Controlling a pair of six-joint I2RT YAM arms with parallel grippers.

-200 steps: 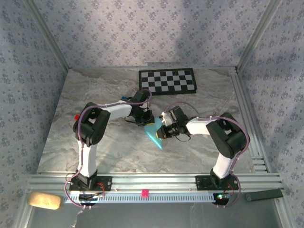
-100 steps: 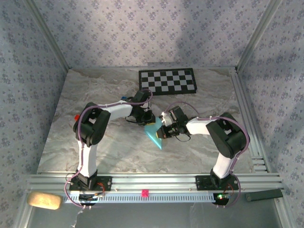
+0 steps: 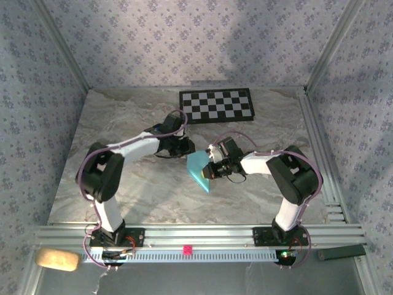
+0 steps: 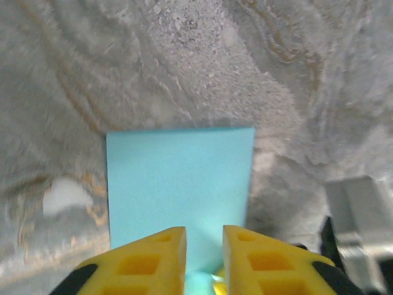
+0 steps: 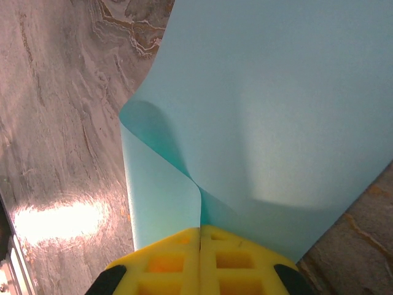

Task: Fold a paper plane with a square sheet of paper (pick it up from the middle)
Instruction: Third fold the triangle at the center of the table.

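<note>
The square sheet of paper (image 3: 199,169) sits at the middle of the desk (image 3: 123,190), between the two grippers, with one corner pointing toward the near edge. In the right wrist view the sheet (image 5: 276,104) bows upward and curls over on itself at its left side, and marbled desk shows beneath it.

The right gripper (image 3: 209,171) is clamped on the sheet's right edge. Its yellow fingers (image 5: 236,255) are pressed together with the paper running out from between them. That arm rises from its base at the near right, bends at the elbow and runs its forearm leftward, low over the desk.

The left gripper (image 3: 186,149) is at the sheet's far-left edge. Its fingers (image 4: 150,261) stand a narrow gap apart, and the paper (image 4: 181,184) reaches down into that gap — no pinch on it shows. The left arm comes up from the near left, folds at the elbow and stretches far and right.

Beyond both grippers a black-and-white checkerboard (image 3: 216,105) lies flat near the far edge, well apart from the paper. An aluminium rail (image 3: 202,236) carries the arm bases along the near side.
</note>
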